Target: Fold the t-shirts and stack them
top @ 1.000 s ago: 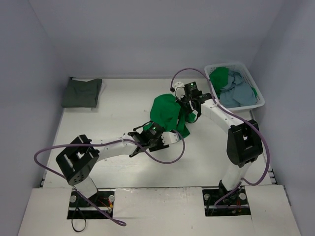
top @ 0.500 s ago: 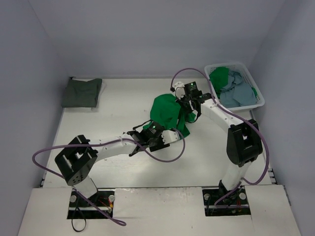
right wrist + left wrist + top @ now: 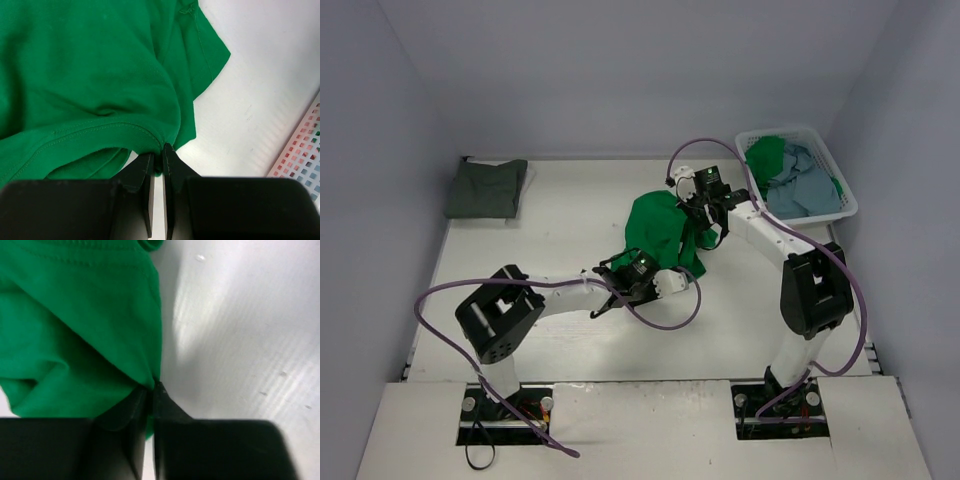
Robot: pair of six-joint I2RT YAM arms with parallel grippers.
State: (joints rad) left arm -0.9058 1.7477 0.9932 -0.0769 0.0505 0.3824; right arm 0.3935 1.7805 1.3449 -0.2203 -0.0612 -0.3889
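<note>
A bright green t-shirt (image 3: 658, 230) lies bunched in the middle of the table. My left gripper (image 3: 658, 270) is at the shirt's near edge and shut on it; in the left wrist view the jaws (image 3: 150, 388) pinch the green cloth (image 3: 75, 330). My right gripper (image 3: 696, 210) is at the shirt's far right side, shut on a stitched hem (image 3: 161, 148) of the same shirt (image 3: 90, 75). A dark grey-olive t-shirt (image 3: 487, 188) lies folded at the far left corner. A light blue t-shirt (image 3: 802, 190) lies in the basket.
A white plastic basket (image 3: 780, 130) stands at the far right and also holds some green cloth (image 3: 765, 155); its mesh wall (image 3: 302, 150) shows at the right edge of the right wrist view. Purple cables loop around both arms. Walls close in the table on three sides.
My left gripper has closed onto the near edge of the green t-shirt, and the left arm's elbow has swung to the right. The right arm has not moved.
</note>
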